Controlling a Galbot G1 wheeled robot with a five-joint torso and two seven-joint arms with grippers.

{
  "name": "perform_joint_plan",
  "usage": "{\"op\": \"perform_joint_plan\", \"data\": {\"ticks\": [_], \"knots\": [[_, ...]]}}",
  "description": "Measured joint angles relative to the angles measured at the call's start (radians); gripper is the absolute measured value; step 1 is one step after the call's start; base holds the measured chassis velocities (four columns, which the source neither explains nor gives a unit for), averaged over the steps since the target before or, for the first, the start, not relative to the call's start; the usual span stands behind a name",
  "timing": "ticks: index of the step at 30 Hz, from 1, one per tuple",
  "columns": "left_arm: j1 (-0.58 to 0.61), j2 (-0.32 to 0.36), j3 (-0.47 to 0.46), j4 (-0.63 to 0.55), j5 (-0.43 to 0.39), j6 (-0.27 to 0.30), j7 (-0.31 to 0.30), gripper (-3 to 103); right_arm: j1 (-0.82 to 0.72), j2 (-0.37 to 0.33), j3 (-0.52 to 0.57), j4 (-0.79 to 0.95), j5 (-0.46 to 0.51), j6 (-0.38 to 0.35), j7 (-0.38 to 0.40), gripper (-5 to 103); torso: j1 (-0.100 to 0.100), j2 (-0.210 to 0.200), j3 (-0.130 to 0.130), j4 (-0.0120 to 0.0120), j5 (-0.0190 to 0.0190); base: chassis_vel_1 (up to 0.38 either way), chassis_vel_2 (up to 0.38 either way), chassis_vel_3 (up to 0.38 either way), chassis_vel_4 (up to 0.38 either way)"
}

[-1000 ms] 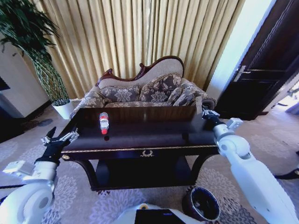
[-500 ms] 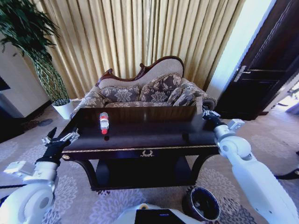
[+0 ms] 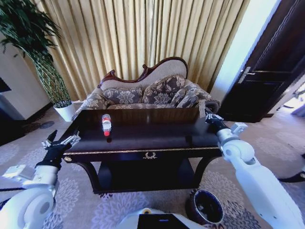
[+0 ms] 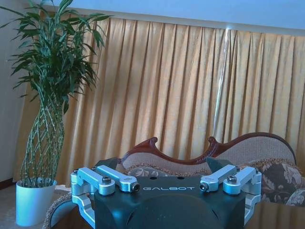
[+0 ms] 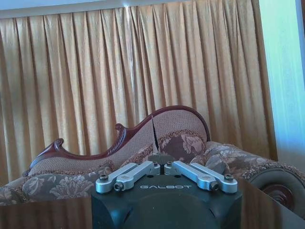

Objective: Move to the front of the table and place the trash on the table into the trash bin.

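Judging by the bottle point(image 3: 106, 124) lying on the table point(image 3: 143, 138), far from the trash bin point(image 3: 206, 208), your left gripper point(image 3: 61, 141) spread and right gripper point(image 3: 212, 119) pinched on a thin, light piece of trash, bottle disposal remains.

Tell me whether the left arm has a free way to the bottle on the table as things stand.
Probably yes. The left gripper hangs open off the table's left end, and the tabletop between it and the bottle looks bare. The right gripper sits at the far right corner, out of the way.
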Motion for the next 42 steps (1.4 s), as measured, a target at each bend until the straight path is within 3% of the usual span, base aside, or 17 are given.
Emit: {"op": "perform_joint_plan", "data": {"ticks": [42], "knots": [[0.004, -0.014, 0.001, -0.010, 0.002, -0.004, 0.000, 100, 0.017, 0.021, -0.060, -0.019, -0.055, 0.026, -0.005, 0, 0.000, 0.000, 0.000, 0.0001, 0.0000, 0.129, -0.130, -0.129, 0.131]]}}
